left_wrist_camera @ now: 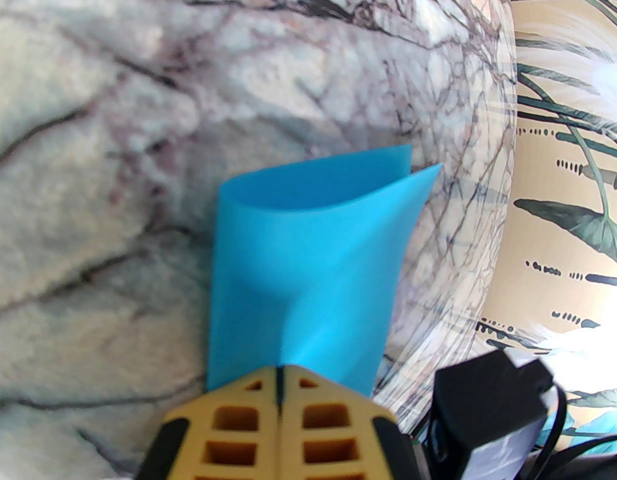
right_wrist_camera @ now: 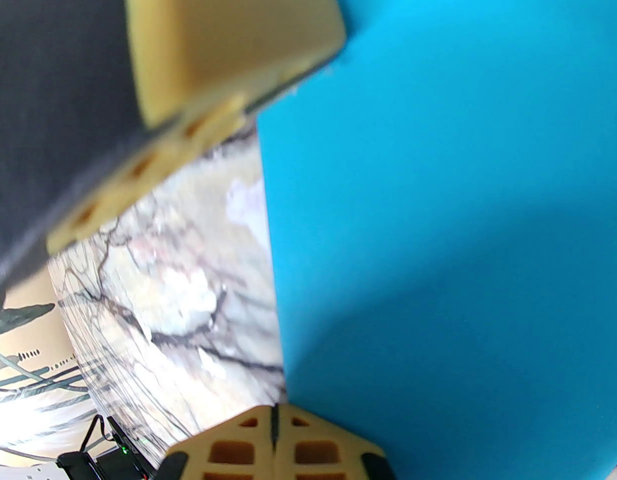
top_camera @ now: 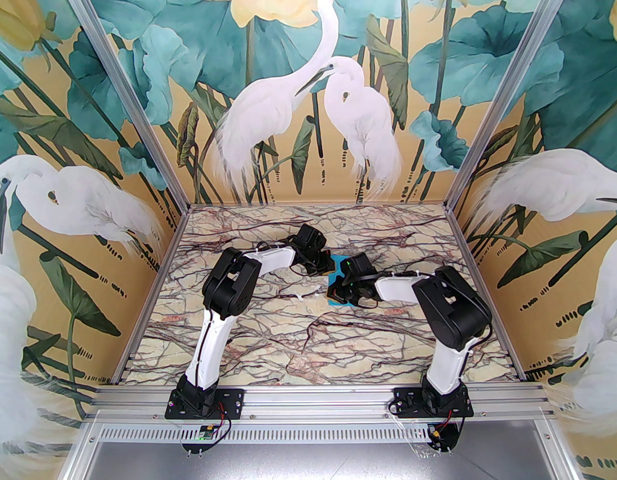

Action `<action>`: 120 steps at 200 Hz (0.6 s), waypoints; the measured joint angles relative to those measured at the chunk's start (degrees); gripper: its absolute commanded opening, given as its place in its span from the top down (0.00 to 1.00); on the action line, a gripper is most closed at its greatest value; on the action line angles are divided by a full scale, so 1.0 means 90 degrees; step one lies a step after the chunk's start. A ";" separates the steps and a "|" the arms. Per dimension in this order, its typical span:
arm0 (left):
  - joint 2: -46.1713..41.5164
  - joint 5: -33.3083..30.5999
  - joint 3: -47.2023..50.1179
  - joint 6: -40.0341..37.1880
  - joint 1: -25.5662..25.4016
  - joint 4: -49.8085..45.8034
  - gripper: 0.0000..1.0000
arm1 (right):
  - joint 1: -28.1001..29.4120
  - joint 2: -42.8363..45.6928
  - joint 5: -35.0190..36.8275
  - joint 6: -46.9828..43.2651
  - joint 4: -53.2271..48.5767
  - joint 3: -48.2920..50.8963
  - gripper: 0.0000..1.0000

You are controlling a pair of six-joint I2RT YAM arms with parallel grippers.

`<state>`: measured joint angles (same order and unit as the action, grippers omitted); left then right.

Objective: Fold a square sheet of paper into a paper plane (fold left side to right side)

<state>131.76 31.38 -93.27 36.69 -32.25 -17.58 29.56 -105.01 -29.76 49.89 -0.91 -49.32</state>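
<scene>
Pinching unmarked cyan paper [left_wrist_camera: 308, 248], left tool [left_wrist_camera: 280, 368] clamped; right tool [right_wrist_camera: 274, 408] closed, grip unclear.

Left arm [top_camera: 211, 338] and right arm [top_camera: 446, 363]: white link shells, black joint housings, black screwed base plates [top_camera: 204, 402], thin black cables [top_camera: 223, 420]. Left pincer [left_wrist_camera: 280, 370] and right pincer [right_wrist_camera: 274, 410]: tan fingers with square cut-outs.

Honestly there's no text to read in this one, no lettering, logos or numbers. The square sheet of paper [left_wrist_camera: 308, 248] is plain cyan-blue with nothing printed on it, and the small green board [top_camera: 204, 434] is way too tiny to make out any markings.
</scene>
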 measured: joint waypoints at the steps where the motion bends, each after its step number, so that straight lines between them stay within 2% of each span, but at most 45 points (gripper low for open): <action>1: 0.0000 0.0000 0.0000 0.0000 0.0000 0.0000 1.00 | 0.0000 0.0002 -0.0002 0.0000 0.0000 0.0002 1.00; 76: 0.0005 0.0015 0.0000 0.0000 0.0000 -0.0005 0.99 | 0.0121 0.0294 -0.0005 -0.0002 0.0024 0.0376 1.00; 120: 0.0005 0.0022 0.0000 0.0000 0.0000 -0.0002 0.99 | 0.0206 0.0478 -0.0029 -0.0073 -0.0517 0.0376 1.00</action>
<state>131.81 31.57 -93.27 36.69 -32.25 -17.61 31.42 -100.71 -30.02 49.23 -5.56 -45.93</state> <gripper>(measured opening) 0.048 0.034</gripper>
